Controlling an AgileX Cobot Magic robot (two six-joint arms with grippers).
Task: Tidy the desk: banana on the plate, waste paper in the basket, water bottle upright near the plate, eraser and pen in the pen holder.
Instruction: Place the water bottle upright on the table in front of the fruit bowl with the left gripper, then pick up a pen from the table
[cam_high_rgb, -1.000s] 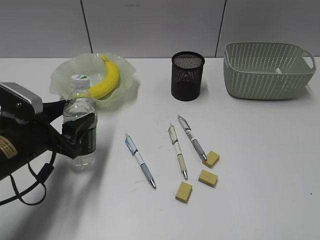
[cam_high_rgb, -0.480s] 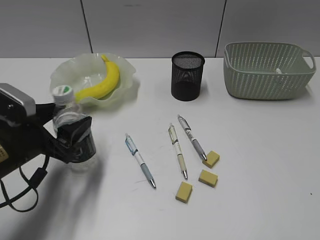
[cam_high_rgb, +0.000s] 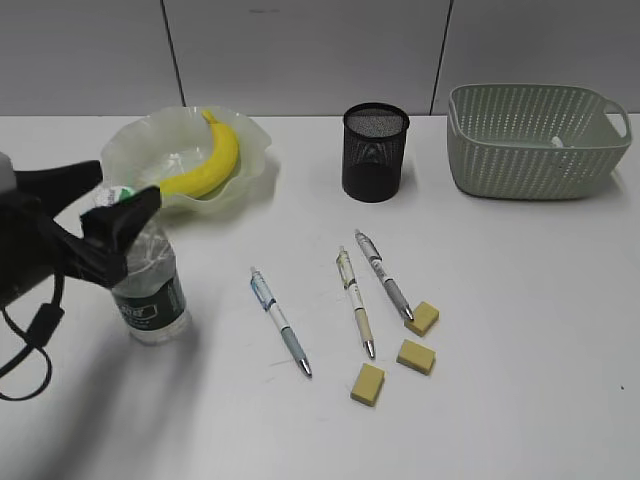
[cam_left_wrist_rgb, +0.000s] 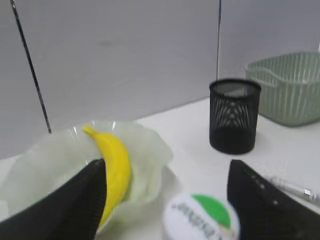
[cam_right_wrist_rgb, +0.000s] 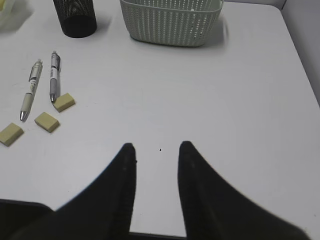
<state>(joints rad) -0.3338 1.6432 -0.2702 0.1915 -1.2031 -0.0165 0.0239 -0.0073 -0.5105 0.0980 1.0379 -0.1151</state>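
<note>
L gripper (cam_high_rgb: 120, 215) spread wide, above the upright water bottle (cam_high_rgb: 148, 290) — just in front of plate (cam_high_rgb: 125, 150); R gripper (cam_right_wrist_rgb: 156, 150) part-open, empty.

The water bottle (cam_high_rgb: 148, 290) is standing upright on the white desk (cam_high_rgb: 500, 400), just in front of the ruffled green plate (cam_high_rgb: 190, 150) where the banana (cam_high_rgb: 205, 160) is lying. The left gripper (cam_high_rgb: 105, 225) is hanging around the bottle's top with its jaws spread wide, not squeezing it. Three pens (cam_high_rgb: 355, 300) and three yellow erasers (cam_high_rgb: 405, 350) are lying loose mid-desk. The black mesh pen holder (cam_high_rgb: 375, 152) and the green basket (cam_high_rgb: 535, 140) are sitting along the back.
</note>
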